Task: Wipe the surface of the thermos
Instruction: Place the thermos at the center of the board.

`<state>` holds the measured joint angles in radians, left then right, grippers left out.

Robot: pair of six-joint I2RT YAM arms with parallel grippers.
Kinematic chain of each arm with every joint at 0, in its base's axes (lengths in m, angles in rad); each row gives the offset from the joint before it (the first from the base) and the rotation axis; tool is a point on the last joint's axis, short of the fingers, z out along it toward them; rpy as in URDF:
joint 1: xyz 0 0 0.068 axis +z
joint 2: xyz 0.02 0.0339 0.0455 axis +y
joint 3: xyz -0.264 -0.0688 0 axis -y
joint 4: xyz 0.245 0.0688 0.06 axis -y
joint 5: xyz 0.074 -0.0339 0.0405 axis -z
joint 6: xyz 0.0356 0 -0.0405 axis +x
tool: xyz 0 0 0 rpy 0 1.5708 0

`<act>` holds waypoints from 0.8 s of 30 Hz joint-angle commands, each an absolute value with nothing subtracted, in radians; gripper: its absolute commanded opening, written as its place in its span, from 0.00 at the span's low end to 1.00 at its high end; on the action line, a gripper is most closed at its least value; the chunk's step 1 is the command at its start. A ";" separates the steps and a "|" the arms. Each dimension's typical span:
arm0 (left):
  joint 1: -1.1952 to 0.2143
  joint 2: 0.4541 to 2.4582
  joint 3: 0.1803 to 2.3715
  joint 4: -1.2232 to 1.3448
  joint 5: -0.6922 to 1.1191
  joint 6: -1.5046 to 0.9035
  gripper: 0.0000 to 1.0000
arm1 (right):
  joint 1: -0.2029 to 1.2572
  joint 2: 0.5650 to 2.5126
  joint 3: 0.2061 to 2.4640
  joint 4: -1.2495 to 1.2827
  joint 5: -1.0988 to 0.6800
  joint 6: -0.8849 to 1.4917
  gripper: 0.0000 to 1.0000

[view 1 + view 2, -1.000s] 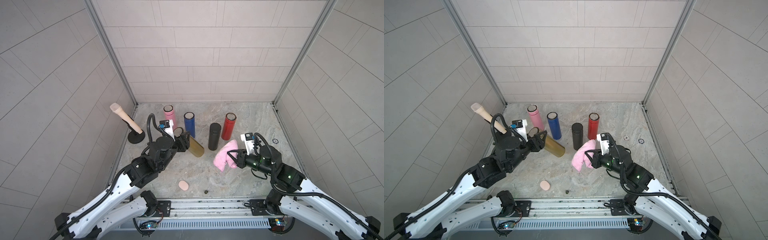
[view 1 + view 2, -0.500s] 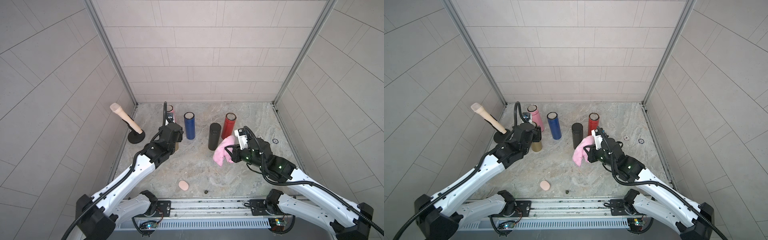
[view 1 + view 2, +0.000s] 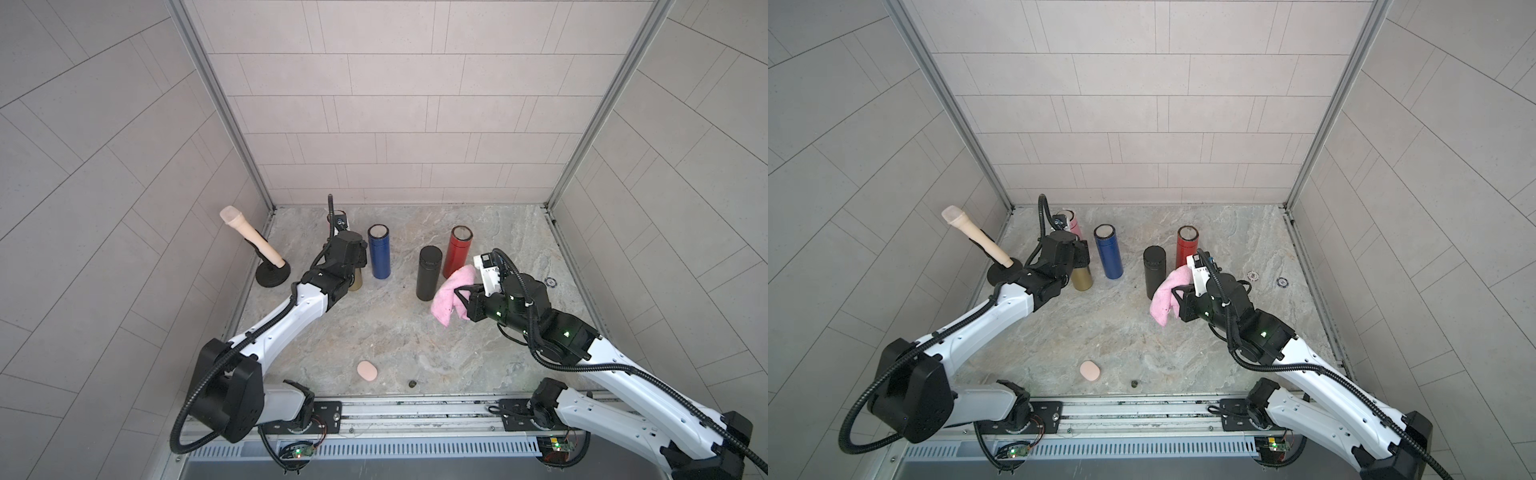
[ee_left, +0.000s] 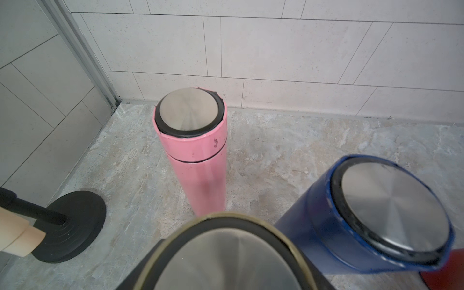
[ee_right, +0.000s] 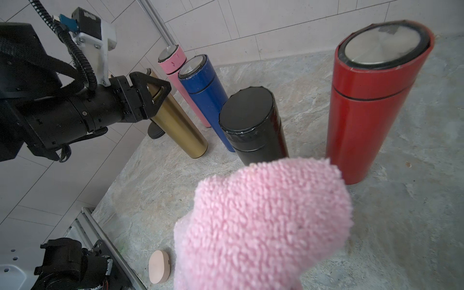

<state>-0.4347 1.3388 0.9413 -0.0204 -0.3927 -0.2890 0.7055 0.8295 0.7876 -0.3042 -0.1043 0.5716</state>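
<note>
The marble surface (image 3: 374,332) carries 5 upright thermoses in a loose row, and both arms reach in from the front rail.

The left claw (image 5: 154,93) is clamped on the cap end of the gold thermos (image 5: 179,125), the one apparently wiped already. It stands on its base near the left wall, just beside the blue thermos (image 3: 379,251) and close in front of the pink thermos (image 4: 200,165). The black thermos (image 3: 428,272) and the red thermos (image 3: 457,253) stand further right.

The right claw (image 3: 460,302) is pinched tight on a bunched pink cloth (image 3: 446,299), which hangs beside the black thermos and well apart from the gold one.

Wiping seems to have been done already, and the risks lie in any further crossing. The cloth would have to pass the black and blue thermoses; a trailing fold or the wrist could catch either and topple it. With the grip high on the gold thermos, a firm sideways wipe lower down could twist it in the jaws or swing its base into the blue or pink neighbour. A small bunch of cloth may also let bare fingers scrape the metal.

A beige oval pad (image 3: 367,370) lies near the front, out of the way.
</note>
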 commanded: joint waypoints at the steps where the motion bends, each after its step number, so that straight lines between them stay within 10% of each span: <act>1: -0.422 1.349 0.936 0.127 -0.377 -0.319 0.00 | 0.693 0.817 0.804 -0.312 -0.098 0.554 0.00; 6: -0.421 1.381 0.922 0.151 -0.385 -0.330 0.00 | 0.681 0.825 0.801 -0.311 -0.107 0.552 0.00; 11: -0.421 1.388 0.910 0.152 -0.387 -0.335 0.30 | 0.674 0.828 0.801 -0.308 -0.114 0.555 0.00; 24: -0.424 1.370 0.899 0.146 -0.363 -0.317 0.68 | 0.670 0.829 0.802 -0.304 -0.120 0.563 0.00</act>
